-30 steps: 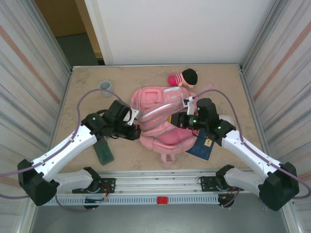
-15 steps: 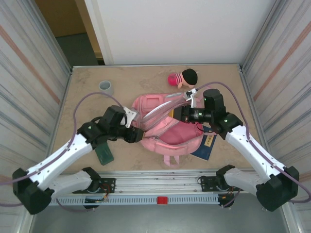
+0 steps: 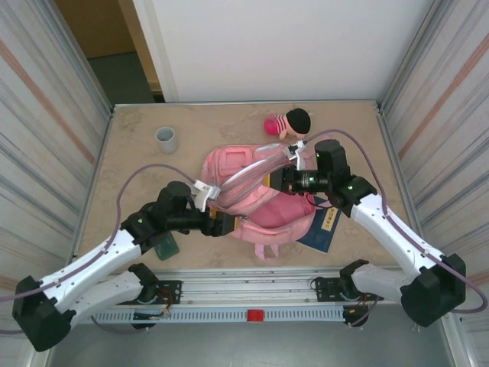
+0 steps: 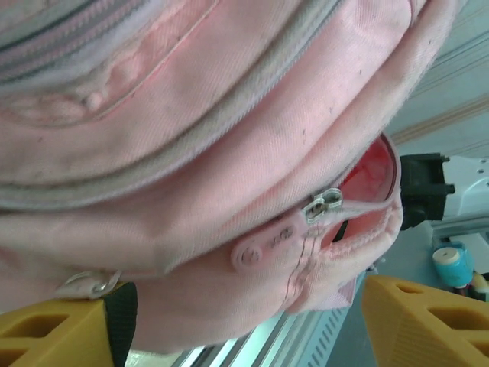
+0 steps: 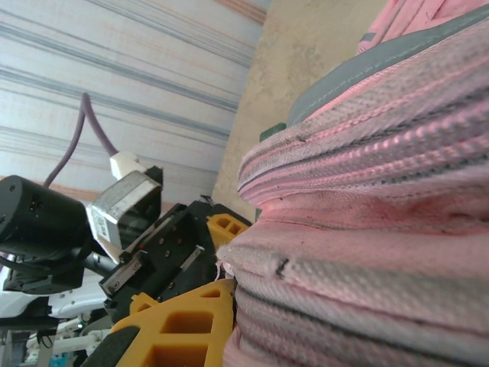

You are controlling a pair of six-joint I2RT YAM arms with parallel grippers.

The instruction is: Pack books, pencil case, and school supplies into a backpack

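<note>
Pink cloth takes up the middle of the table: the large pink fabric backpack lies between the two arms. The right gripper is over the middle of the backpack, jaws pinched together on a fold of the pink cloth, which rises off the table toward it. The left gripper is at the backpack's near left corner, jaws spread wide and holding nothing. In the left wrist view its yellow fingers flank the bag's lower seam, one just beside the cloth and the other clear of it. A silver zipper pull hangs by an opening that shows red inside.

The thin dark blue rectangular book with a small pale label lies flat at the backpack's near right corner, partly under the bag. It is close to the table's near edge, near the right arm and well apart from the left gripper.

A flat dark green rectangular object lies beside the left arm. A small grey cup stands at the far left with bare table around it. A pink-and-black plush doll lies just beyond the backpack, near the far edge. Ribbed metal walls close in both sides.
</note>
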